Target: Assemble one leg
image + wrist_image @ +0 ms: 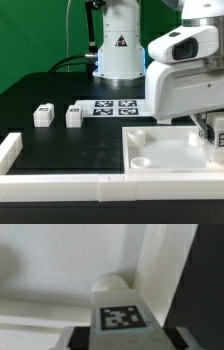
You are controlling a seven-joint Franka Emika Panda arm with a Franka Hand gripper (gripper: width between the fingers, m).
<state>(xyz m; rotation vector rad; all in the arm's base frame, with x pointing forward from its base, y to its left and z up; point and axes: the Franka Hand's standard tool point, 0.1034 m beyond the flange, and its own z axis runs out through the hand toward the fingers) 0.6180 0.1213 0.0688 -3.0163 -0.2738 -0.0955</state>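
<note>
In the wrist view a small white leg (120,303) with a black-and-white tag on its face stands between my dark fingers (81,335). Both pads lie against its sides, so the gripper (128,335) is shut on it. The leg's rounded far end sits in an inner corner of the large white square panel (60,263). In the exterior view the gripper (213,135) hangs low over the panel (150,140) at its edge toward the exterior view's right. The held leg shows beside the hand there.
Two more small white legs (43,114) (74,115) stand on the black table at the exterior view's left. The marker board (115,106) lies behind the panel. Long white bars run along the front (60,185) and left (8,150). The robot base (118,50) stands at the back.
</note>
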